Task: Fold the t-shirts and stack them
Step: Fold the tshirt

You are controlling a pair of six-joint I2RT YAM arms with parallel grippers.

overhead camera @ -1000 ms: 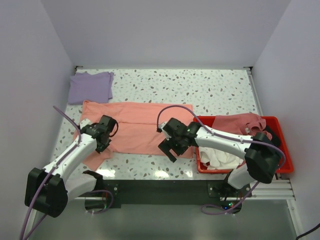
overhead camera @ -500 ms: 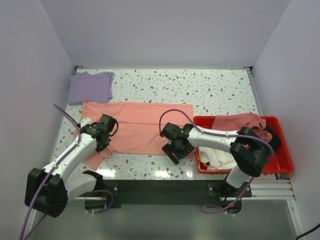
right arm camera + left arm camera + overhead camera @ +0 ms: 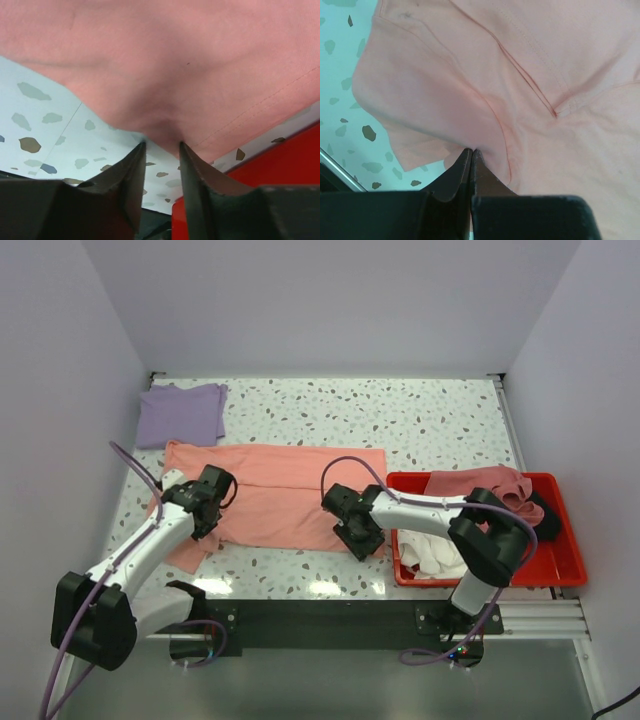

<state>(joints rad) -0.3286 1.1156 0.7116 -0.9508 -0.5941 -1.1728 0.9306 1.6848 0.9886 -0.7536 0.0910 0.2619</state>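
The large salmon-pink t-shirt [image 3: 285, 490] lies spread flat across the middle of the speckled table [image 3: 400, 420]. My left gripper [image 3: 208, 527] is shut on its near-left edge beside the sleeve; the left wrist view shows the jaws [image 3: 471, 150] pinched together on a fold of the salmon cloth [image 3: 545, 75]. My right gripper [image 3: 364, 543] sits at the shirt's near-right hem. In the right wrist view its fingers [image 3: 161, 144] stand a little apart, with a bulge of the salmon cloth [image 3: 175, 60] bunched at their tips. A lavender-purple t-shirt [image 3: 180, 412] lies folded at the far left corner.
A red bin [image 3: 565, 558] stands at the right near edge, just right of my right gripper, its red wall [image 3: 285, 160] close by. It holds a dusty pink shirt [image 3: 475, 485], a white one [image 3: 435, 555] and a black one [image 3: 546, 508]. White walls enclose the table.
My right gripper slid right and down to the shirt's near-right hem, and its jaws narrowed around the cloth. The left arm barely moved and stayed shut on the shirt.
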